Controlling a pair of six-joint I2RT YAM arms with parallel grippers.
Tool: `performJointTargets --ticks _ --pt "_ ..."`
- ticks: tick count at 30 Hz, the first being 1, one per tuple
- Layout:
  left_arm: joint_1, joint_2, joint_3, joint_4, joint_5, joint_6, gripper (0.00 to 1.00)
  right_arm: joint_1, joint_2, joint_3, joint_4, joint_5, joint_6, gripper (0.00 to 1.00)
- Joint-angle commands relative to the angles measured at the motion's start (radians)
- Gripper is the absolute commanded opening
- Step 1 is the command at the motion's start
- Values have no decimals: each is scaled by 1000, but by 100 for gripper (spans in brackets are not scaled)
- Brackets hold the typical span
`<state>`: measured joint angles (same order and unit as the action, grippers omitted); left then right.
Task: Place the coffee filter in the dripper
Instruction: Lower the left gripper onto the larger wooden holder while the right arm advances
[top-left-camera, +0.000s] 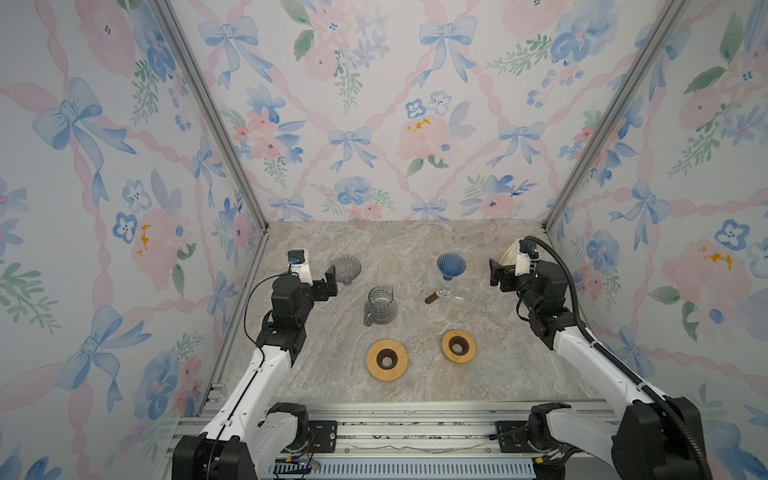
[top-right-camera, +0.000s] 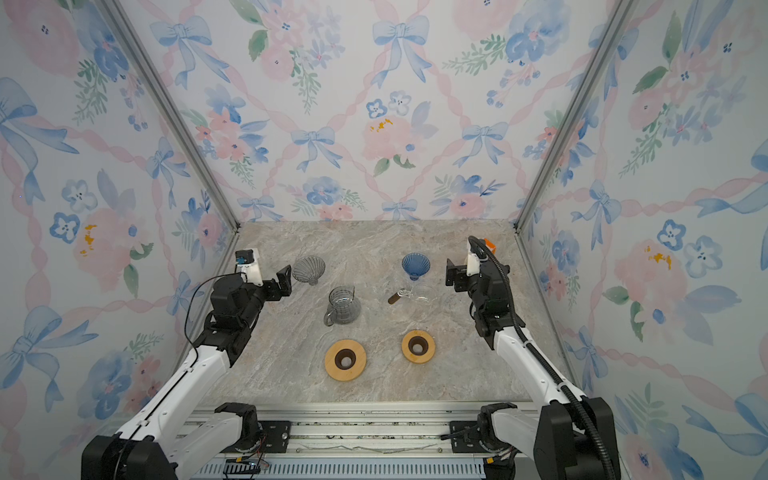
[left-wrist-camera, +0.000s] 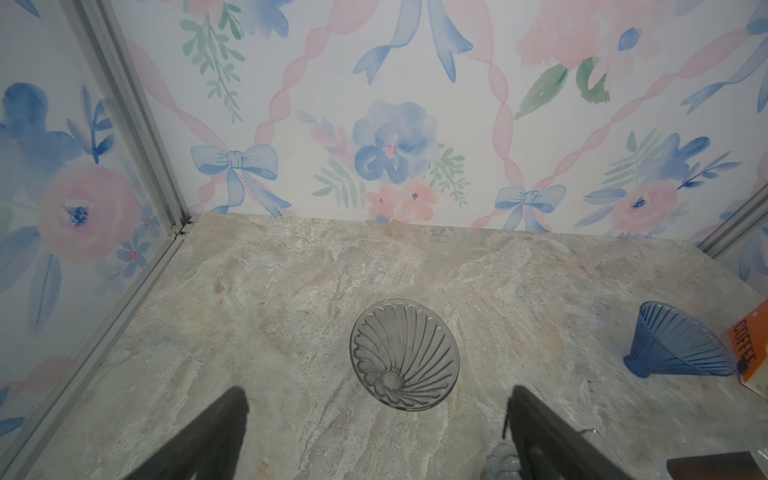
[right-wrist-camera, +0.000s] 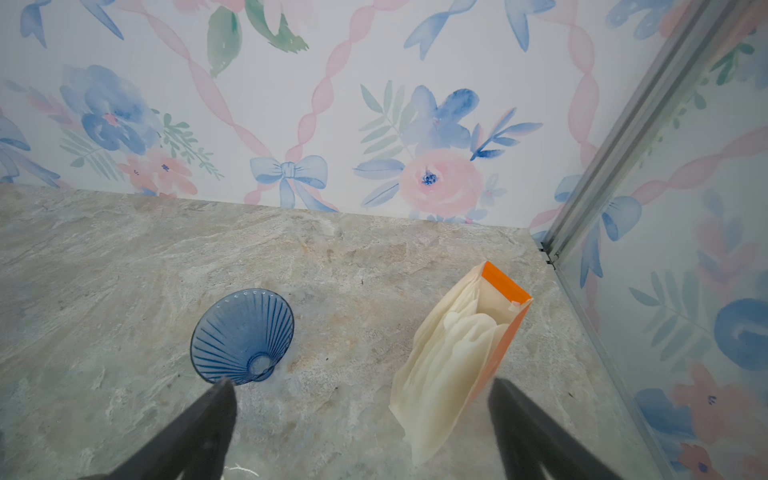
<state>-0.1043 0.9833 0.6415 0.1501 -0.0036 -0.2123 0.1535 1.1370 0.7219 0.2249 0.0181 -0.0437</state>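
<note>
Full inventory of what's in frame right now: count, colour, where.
grey dripper: one, smoky clear, far left of the table, just beyond the left gripper
blue dripper: one, blue, far right of centre
glass server: one, clear, middle of the table
wood-handled glass piece: one, clear with a brown handle, just in front of the blue dripper
wooden rings: two, tan with dark holes, near row
filter box: one, orange, far right corner
coffee filters: a stack, cream, spilling from the box
table: one, marbled grey-beige
walls: three, floral wallpaper
left gripper: one, black, open, empty
right gripper: one, black, open, empty
</note>
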Motion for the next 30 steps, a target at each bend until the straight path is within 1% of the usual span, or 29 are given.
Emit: performJointTargets --ticks 1,4,7,11,16,20,26,30 --pt "-7 -9 57 -229 86 -79 98 14 -31 74 -166 -132 -28 96" --pt "-12 -18 68 -277 156 -132 98 31 -43 119 -254 -199 -49 97" --pt "-19 -27 66 -312 215 -191 98 54 -50 153 -327 -225 -72 97" --pt "-39 -32 40 -344 250 -258 98 87 -60 168 -377 -243 -84 96" --pt "-82 -45 -11 -387 283 -348 96 121 -64 159 -390 -258 -87 96" --pt "-117 -77 -62 -416 324 -430 94 145 -62 155 -403 -292 -81 97" --pt "-164 -145 -134 -481 335 -525 89 174 -62 138 -416 -312 -79 97" --pt "-206 -187 -202 -489 346 -602 87 191 -70 114 -399 -313 -69 96"
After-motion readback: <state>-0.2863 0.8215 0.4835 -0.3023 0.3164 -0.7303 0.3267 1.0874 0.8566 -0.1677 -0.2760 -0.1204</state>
